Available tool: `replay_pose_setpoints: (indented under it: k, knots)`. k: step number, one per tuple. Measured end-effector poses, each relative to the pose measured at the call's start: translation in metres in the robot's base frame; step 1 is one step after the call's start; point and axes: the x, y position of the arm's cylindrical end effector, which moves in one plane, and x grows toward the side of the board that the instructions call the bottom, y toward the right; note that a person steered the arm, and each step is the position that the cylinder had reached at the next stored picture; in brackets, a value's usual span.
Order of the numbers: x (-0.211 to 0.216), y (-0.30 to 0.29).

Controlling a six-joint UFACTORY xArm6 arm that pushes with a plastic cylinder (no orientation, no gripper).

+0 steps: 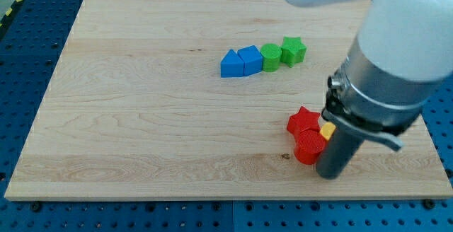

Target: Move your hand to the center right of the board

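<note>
Our tip (331,175), no pincer to report, touches the red plastic round block (308,148). Sweeping upward risks dragging the red star-shaped block (303,122) and small yellow block (327,130).

Table (141,119): light wooden board, grain running left to right, sitting on a blue surface.

Upper middle, somewhat toward the right edge: a row of four blocks, touching one another. From the view's left: blue triangular block (229,64), blue pentagon-like block (249,59), green round block (270,56), green star block (293,50). The row climbs slightly toward the top edge as it runs right.

Near the bottom right corner: a tight cluster. Red star block (304,121) uppermost, red round-ish block (309,148) just below and touching it, yellow block (327,130) at their right side, mostly hidden, shape not discernible.

My tip (330,174) rests on the table against the cluster's lower right.
</note>
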Motion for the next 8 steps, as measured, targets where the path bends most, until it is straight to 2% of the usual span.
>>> replay_pose_setpoints:
  k: [2, 4, 6, 8]
  knots:
    - [0.008, 0.000]
    - [0.024, 0.061]
    - [0.024, 0.080]
    - [0.005, 0.123]
